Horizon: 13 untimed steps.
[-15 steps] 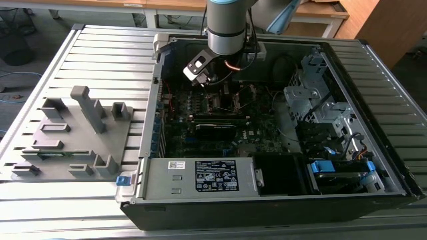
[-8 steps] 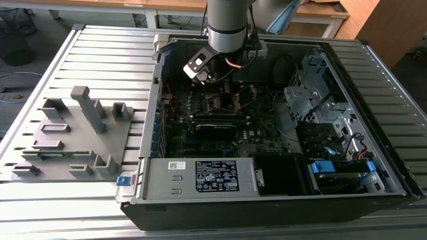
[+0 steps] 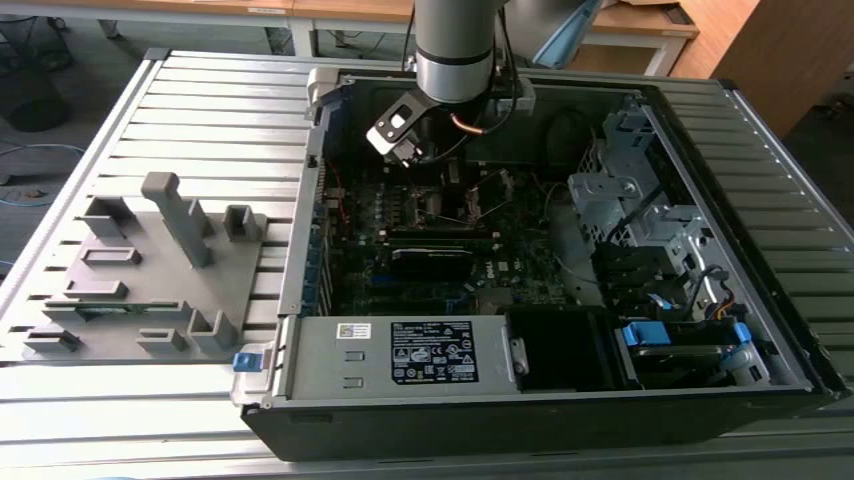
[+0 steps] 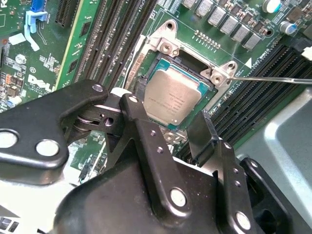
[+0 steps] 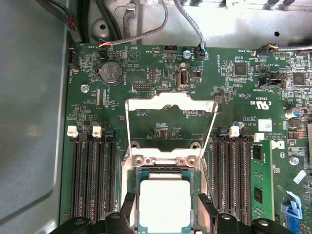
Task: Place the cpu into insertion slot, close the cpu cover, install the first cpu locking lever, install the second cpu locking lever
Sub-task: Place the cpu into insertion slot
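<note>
One slatted tabletop (image 3: 200, 110) carries one open computer case (image 3: 534, 400) and, at the exterior view's left, one grey fixture tray (image 3: 147, 270). One arm (image 3: 461, 50) descends steeply into the case, its wrist tipped over the one green motherboard (image 5: 161, 68).

One tool (image 3: 399, 138), seen in both wrist views (image 4: 168, 111) (image 5: 166, 202), straddles the socket. Its two fingers (image 4: 131, 102) stand slightly wider than the chip, one on each side. A sliver of socket shows between each finger and the chip, so nothing is gripped.

One cpu cover (image 5: 170, 99) stands raised on its hinged edge, its window unobstructed. One insertion slot (image 5: 161, 159) lies below it. One cpu (image 4: 170, 97) lies flat in that slot, metal top upward, edges square to the rim; being slightly rectangular, it has a long axis. One thin lever rod (image 4: 273, 79) juts out beside the slot.
</note>
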{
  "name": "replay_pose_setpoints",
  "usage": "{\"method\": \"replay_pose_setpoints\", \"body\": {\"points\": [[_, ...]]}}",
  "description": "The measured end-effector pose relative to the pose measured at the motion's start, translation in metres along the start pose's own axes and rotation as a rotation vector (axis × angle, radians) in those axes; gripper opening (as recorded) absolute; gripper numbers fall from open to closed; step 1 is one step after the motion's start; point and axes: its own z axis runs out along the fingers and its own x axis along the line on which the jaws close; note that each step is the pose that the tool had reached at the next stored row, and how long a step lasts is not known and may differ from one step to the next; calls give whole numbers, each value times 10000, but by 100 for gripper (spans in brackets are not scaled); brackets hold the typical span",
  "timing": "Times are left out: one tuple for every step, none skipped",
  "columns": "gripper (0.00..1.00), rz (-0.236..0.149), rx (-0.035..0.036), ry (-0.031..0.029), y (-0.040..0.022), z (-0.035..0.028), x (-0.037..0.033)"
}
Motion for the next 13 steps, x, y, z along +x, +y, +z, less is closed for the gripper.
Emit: {"method": "replay_pose_setpoints", "body": {"points": [[61,0,-1,1,0,0,0],[61,0,-1,1,0,-1,0],[59,0,0,0,0,-2,0],[53,0,0,0,0,-3,0],[53,0,-1,1,0,-3,0],[47,0,-1,1,0,-4,0],[41,-1,0,0,1,-5,0],[41,-1,0,1,1,-6,0],[35,0,0,0,1,-6,0],[29,0,0,0,1,-7,0],[29,0,0,1,1,-8,0],[24,0,0,0,1,-9,0],[18,0,-1,1,1,-9,0]]}}
